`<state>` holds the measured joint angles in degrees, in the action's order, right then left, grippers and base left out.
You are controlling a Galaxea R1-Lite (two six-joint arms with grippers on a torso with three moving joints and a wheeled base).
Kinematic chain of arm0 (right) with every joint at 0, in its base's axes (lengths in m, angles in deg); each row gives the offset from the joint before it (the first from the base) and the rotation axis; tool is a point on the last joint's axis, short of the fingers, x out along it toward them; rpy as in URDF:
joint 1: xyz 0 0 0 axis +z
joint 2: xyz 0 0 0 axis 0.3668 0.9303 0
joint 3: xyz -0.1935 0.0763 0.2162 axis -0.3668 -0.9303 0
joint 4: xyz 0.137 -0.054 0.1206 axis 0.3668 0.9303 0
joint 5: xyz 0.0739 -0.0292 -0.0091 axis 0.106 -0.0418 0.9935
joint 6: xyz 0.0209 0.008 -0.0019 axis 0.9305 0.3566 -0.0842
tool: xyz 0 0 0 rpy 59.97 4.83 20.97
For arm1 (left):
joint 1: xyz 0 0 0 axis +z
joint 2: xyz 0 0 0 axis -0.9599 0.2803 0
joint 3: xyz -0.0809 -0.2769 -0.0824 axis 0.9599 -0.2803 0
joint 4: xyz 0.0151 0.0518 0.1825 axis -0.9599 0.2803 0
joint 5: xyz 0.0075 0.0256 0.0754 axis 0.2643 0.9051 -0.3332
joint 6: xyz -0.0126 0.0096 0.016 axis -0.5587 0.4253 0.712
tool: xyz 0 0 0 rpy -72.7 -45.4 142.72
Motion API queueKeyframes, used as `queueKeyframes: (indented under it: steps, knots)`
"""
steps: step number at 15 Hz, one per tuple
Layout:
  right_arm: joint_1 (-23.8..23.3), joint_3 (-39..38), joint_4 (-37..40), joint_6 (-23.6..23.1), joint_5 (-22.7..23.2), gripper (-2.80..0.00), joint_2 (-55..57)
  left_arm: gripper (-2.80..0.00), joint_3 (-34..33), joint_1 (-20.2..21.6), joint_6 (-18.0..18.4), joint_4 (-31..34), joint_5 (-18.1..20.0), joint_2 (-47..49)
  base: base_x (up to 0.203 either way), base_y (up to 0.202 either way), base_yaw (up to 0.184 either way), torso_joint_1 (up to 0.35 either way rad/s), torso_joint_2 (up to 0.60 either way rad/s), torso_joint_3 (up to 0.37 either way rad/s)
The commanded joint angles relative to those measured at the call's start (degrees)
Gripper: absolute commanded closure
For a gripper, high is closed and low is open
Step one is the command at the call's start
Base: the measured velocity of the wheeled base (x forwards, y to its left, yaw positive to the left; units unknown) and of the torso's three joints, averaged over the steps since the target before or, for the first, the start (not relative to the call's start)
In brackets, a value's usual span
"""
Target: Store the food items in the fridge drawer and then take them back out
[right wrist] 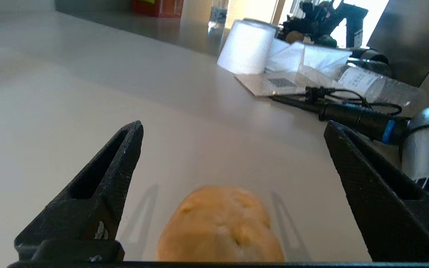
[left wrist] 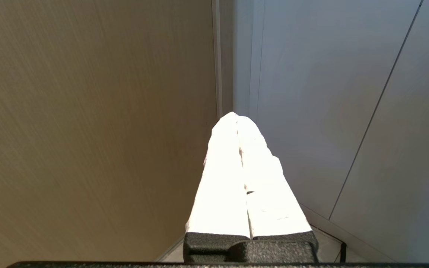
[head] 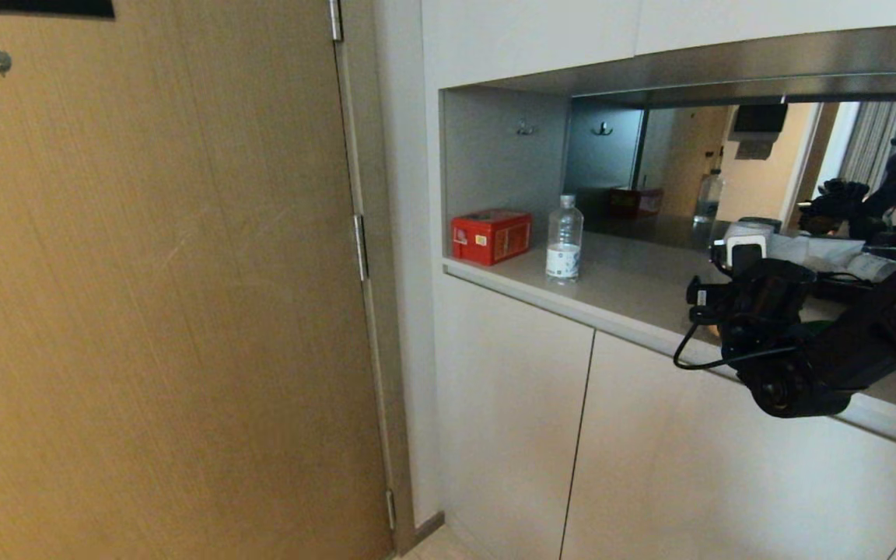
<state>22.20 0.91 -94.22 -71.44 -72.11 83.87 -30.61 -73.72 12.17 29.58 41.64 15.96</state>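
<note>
The right gripper [right wrist: 233,128] stood with its 2 black fingers [right wrist: 99,201] spread wide, gripping nothing. The potato [right wrist: 220,229] lay on the pale counter [right wrist: 88,111] between them, close to the wrist, touching neither finger. Its long axis seemed to run along the line of the fingers, with one rounded end pointing away toward the far side of the counter; its near end was cut off by the picture's edge, so its full length could not be judged. A faint green patch showed behind the right arm in the head view, too hidden to identify.

Beyond the fingers, at the far right of the counter, stood a white paper roll [right wrist: 246,50], crumpled white wrapping [right wrist: 307,59], a flat card with a printed code [right wrist: 270,82], a black cable with a blue-ringed plug [right wrist: 356,117], a clear bottle lying on its side [right wrist: 378,85] and part of a grey round device [right wrist: 428,145]. None lay between the fingers and the potato.

Farther left on the counter, well apart from the arm, an upright water bottle [head: 565,239] stood near a red box [head: 491,236]. A mirror [head: 728,155] backed the niche.

The left gripper [left wrist: 237,119] hung low beside the wooden door [left wrist: 88,130] and white cabinet panel [left wrist: 330,111], its 2 white-wrapped fingers [left wrist: 222,178] pressed together on nothing.
</note>
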Motion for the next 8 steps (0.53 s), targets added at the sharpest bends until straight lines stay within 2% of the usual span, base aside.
queueKeyframes:
  steps: [1, 8]
  knots:
    - [0.02, -0.33, -0.43, -0.11, -0.17, -2.8, -0.09, 0.0, 0.0, 0.0, 0.0, 0.02, 0.02, -0.11, 0.0, 0.0, 0.0, 0.0, 0.0, 0.0]
    - [-0.33, -1.18, -0.54, -0.03, 0.12, -2.8, -0.89, 0.0, 0.0, 0.0, 0.0, 0.02, 0.02, -0.11, 0.0, 0.0, 0.0, 0.0, 0.0, 0.0]
